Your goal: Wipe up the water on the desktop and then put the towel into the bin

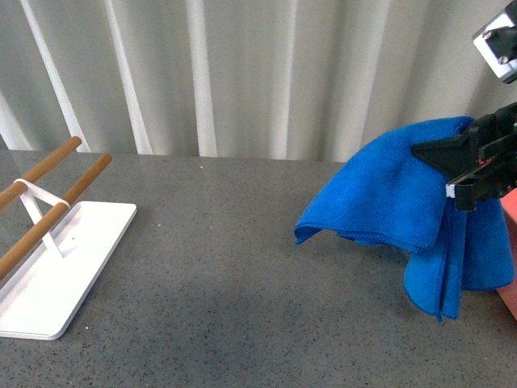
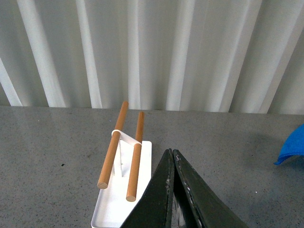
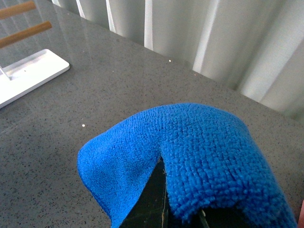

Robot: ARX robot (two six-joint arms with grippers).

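right gripper point(image 1: 452, 166) holds the towel point(image 1: 380, 194) off the desktop point(image 1: 226, 267), at the right side of the front view. its jaws are pinching a gathered fold of the cloth. in the right wrist view the dark fingers point(image 3: 154, 199) disappear under the blue pile point(image 3: 199, 152), so the grip sits near the top of the bundle and the rest hangs free.

judgement: the high pinch keeps the cloth clear of the surface for carrying. that suits the drop-off step, as the bin point(image 1: 510, 303) shows as a salmon-pink edge just beside and below the hanging cloth.

towel: bright blue, plain microfibre, looped nap visible up close. it drapes in two lobes, one flaring toward the middle of the desktop, the other hanging in doubled layers near the bin. cannot tell from the colour whether it is damp.

desktop: dark grey speckled stone. no puddle or wet sheen can be made out.

left gripper point(image 2: 172, 190): jaws pressed together, nothing between them. it hovers near the white tray point(image 2: 114, 209) with its two wooden rods point(image 2: 114, 147), well apart from the towel. judgement: parked out of the way.
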